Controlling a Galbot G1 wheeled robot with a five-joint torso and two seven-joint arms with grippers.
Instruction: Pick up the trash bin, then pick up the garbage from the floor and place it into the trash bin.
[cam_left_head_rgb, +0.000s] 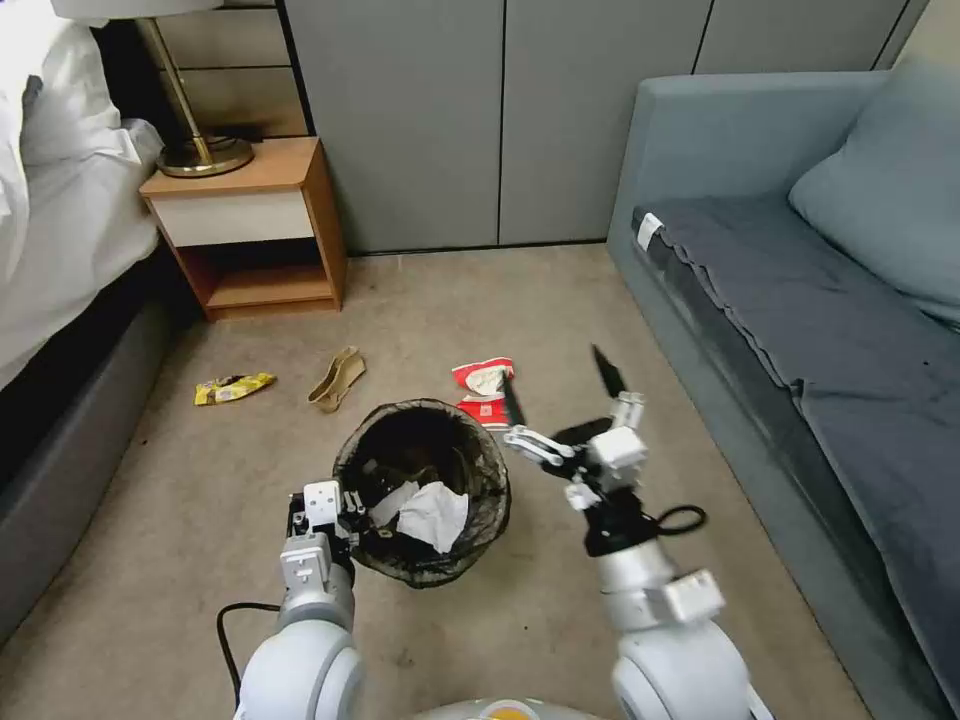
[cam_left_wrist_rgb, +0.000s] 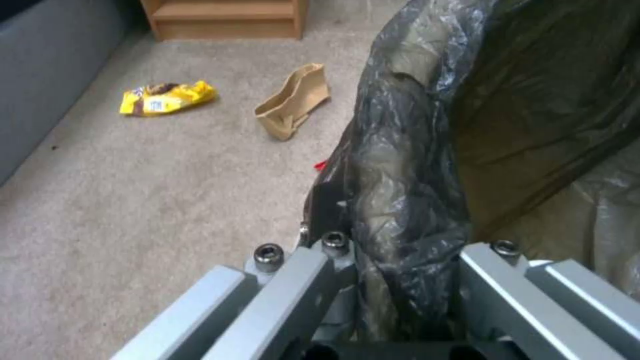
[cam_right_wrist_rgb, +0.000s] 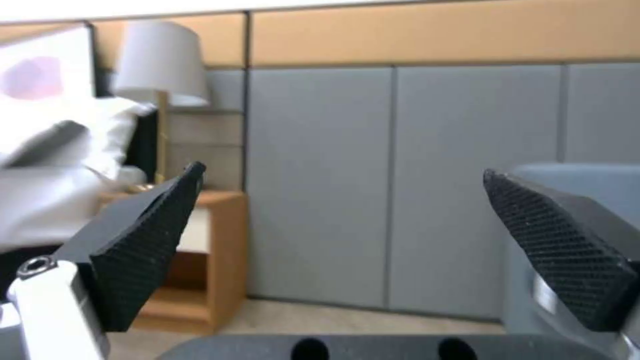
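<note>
Head view: left gripper (cam_left_head_rgb: 352, 520) (jaws closed) pinches trash bin (cam_left_head_rgb: 425, 490) rim.

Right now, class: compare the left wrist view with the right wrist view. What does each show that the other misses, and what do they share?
Left wrist view only: the left gripper clamped on the bagged rim of the trash bin, with the yellow snack wrapper and tan paper piece on the carpet.

Right wrist view only: the right gripper open, the lamp, bed and grey wall panels.

Both: the wooden nightstand.

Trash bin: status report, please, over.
Left claw shut on trash bin rim. Right claw open, raised above red-and-white cups. Nothing in the way.
</note>
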